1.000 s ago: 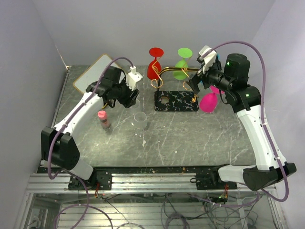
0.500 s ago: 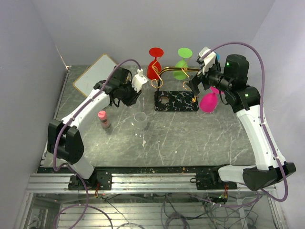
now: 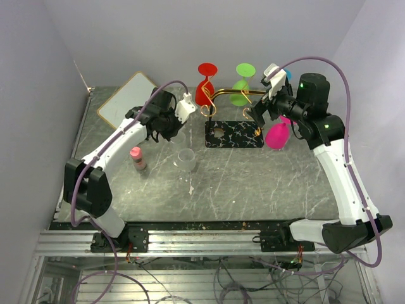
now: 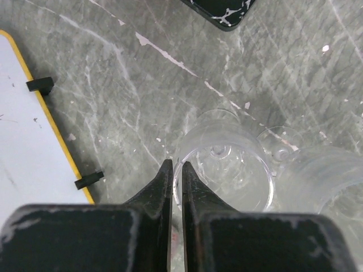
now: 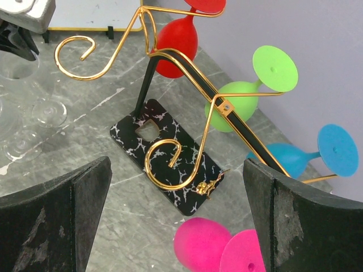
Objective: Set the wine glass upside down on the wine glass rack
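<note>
A clear wine glass (image 4: pixel 227 173) stands upright on the table, seen from above in the left wrist view. My left gripper (image 4: pixel 177 169) is shut on the glass's left rim, one finger inside the bowl and one outside. The wine glass rack (image 3: pixel 231 94) is gold wire on a black veined base (image 3: pixel 235 135) at the back centre. A red glass (image 3: pixel 205 90), a green glass (image 3: pixel 241 90) and a blue glass (image 5: pixel 295 154) hang on it upside down. My right gripper (image 5: pixel 177 167) hovers wide open over the rack's right end, holding nothing.
A second clear glass (image 3: pixel 186 158) stands just in front of the held one. A pink glass (image 3: pixel 277 135) is by the base's right end, below the right gripper. A small pink-topped object (image 3: pixel 135 157) stands at the left. A white gold-edged board (image 3: pixel 126 101) lies back left.
My left gripper has moved down a little and closed its jaws onto the clear glass's rim. The right arm has not moved.
</note>
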You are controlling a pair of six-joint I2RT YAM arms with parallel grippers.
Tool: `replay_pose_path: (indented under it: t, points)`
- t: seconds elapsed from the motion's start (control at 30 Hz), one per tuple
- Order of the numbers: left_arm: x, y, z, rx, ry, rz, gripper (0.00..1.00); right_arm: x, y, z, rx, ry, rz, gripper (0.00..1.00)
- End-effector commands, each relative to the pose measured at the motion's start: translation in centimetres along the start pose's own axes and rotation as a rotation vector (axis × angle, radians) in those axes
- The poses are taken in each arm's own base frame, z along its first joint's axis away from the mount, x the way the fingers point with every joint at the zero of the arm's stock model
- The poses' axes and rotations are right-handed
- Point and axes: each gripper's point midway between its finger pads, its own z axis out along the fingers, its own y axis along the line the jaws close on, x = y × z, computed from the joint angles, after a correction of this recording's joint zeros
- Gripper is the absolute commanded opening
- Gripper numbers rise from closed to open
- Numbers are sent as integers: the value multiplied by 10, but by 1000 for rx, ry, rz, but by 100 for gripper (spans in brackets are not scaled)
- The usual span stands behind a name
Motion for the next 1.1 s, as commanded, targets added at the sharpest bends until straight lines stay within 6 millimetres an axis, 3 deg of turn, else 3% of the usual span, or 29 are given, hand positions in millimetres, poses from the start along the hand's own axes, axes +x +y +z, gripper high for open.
replay_pose_path:
  t: [0.0, 0.3, 0.53, 0.67, 0.9, 1.07]
  points:
    - [-14, 17, -26, -108, -31, 64, 8, 0, -3, -1, 8, -8, -1, 100]
    - [-25, 45, -81, -264, -116, 57, 7, 6, -16, 2, 31, -14, 37, 100]
    - [-52, 63, -160, -311, -381, -113, 7, 6, -28, 2, 4, -57, 149, 100]
    - [-68, 63, -202, -359, -511, -159, 7, -6, -52, -7, 46, -95, 212, 100]
    - [-102, 56, -269, -422, -713, -167, 7, -24, -50, -15, 28, -152, 193, 100]
    - [-140, 31, -296, -272, -839, -120, 7, -41, -47, -14, -9, -212, 241, 99]
